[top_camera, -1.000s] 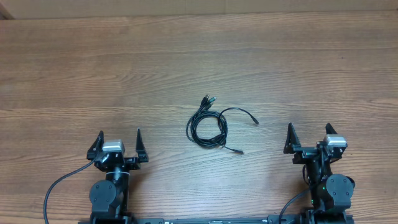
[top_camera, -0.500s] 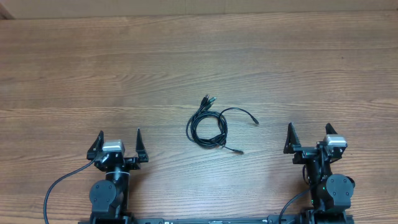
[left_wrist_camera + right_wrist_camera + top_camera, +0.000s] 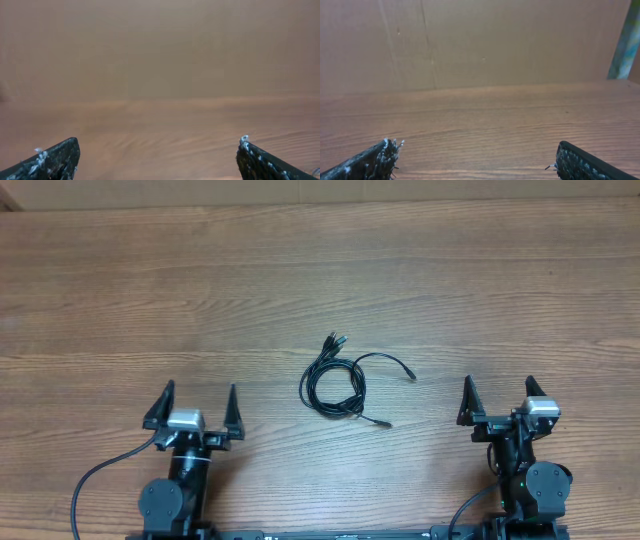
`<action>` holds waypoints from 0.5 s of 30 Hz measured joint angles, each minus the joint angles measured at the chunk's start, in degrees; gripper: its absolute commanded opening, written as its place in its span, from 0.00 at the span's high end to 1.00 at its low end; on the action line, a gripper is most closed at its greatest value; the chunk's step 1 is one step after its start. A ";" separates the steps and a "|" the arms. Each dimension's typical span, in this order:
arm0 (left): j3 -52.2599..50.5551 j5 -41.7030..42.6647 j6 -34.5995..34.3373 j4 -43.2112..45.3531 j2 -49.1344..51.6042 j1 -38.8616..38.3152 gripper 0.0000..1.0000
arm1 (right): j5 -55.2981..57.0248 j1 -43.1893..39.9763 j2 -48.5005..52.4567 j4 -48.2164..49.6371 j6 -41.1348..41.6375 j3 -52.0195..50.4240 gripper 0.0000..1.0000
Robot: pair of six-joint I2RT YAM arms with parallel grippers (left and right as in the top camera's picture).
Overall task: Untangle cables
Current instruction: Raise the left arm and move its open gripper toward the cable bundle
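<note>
Overhead, left end effector has edged forward.

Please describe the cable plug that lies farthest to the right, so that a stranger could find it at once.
On the wooden table, near the middle, lies a coil of thin black cables. One strand arcs rightward from its top and ends in a small plug; no other plug lies so far right.
</note>
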 measured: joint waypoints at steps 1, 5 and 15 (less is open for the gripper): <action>0.61 1.20 -0.02 0.37 0.00 0.00 0.00 | -0.50 0.00 0.00 -0.39 0.00 0.00 0.00; 8.52 4.39 0.02 -2.75 0.02 0.00 0.00 | -2.08 0.00 0.11 0.24 0.79 0.00 0.00; 42.66 0.22 0.20 -34.88 3.72 0.00 0.00 | -19.23 0.00 0.22 14.08 9.57 3.96 0.00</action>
